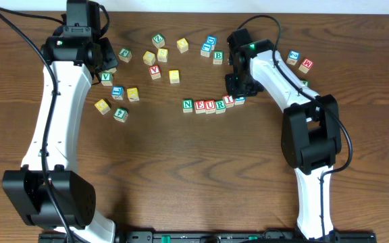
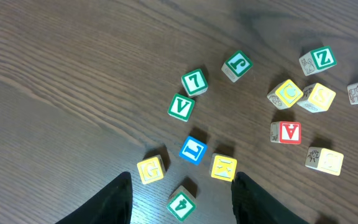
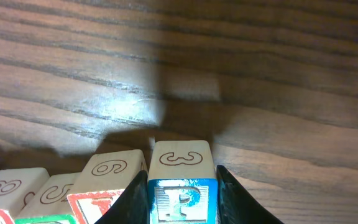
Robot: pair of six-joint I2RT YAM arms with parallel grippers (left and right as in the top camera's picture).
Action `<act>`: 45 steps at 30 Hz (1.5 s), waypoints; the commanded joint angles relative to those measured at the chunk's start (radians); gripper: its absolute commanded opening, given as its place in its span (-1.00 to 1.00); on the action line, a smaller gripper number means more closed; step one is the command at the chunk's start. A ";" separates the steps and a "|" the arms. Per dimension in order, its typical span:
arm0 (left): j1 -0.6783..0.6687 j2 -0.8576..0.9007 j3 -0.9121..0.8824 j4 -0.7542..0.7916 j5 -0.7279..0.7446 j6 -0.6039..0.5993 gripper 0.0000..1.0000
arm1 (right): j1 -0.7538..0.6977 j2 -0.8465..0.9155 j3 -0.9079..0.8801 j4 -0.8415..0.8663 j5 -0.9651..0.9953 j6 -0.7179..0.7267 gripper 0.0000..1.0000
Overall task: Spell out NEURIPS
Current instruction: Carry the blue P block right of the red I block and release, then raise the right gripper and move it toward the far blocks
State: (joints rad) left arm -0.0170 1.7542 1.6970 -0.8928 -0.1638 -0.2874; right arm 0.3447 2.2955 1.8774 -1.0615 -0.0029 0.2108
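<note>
Right gripper (image 3: pixel 182 199) flanks my small blue-P wooden cube (image 3: pixel 180 158) on flat sides; probably light, rigid; whether clamped, I cannot tell.

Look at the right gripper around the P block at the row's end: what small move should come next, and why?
Probably open the right gripper and lift it straight up. The P block stands level with the I block beside it, continuing the row, with a finger close on each side, so it likely just needs releasing without a nudge.
</note>
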 commanded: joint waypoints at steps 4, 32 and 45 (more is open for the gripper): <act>0.000 -0.022 0.009 -0.005 -0.013 -0.005 0.01 | 0.008 -0.001 0.035 -0.031 -0.019 -0.010 -0.40; 0.001 -0.022 0.009 -0.006 -0.013 -0.005 0.01 | -0.170 -0.001 0.443 -0.277 -0.015 -0.025 -0.13; 0.001 -0.022 0.009 -0.003 -0.013 -0.005 0.01 | -0.202 -0.001 0.443 -0.265 -0.024 -0.024 -0.06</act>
State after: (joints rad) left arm -0.0170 1.7542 1.6970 -0.8940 -0.1638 -0.2878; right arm 0.1394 2.2955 2.2986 -1.3296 -0.0128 0.1928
